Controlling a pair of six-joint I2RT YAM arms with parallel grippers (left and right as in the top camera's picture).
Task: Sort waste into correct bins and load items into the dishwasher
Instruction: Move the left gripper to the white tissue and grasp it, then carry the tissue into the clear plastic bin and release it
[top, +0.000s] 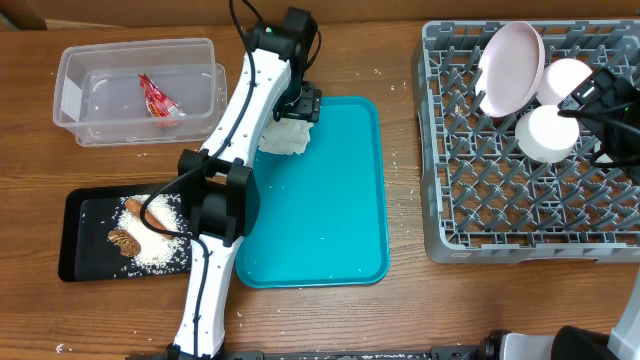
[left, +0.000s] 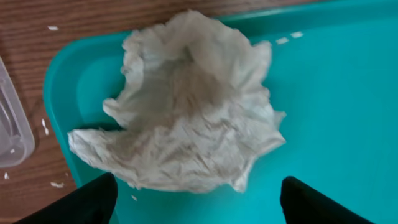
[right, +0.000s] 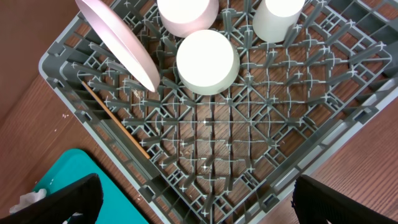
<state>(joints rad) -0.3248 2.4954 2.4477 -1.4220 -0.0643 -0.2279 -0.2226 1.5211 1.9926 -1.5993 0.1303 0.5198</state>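
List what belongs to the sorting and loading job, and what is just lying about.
Job: napkin, red wrapper, carrot, brown lump, rice, clear tub, black tray, plate, white bowls, white cup, dish rack.
Lying about: teal tray, table.

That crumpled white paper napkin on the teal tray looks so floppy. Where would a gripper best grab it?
Probably the raised, bunched folds near the middle of the crumpled white paper napkin, coming straight down from above. Its thin edges lie flat on the teal plastic tray, leaving a side approach little to pinch. The left gripper hangs open over it.
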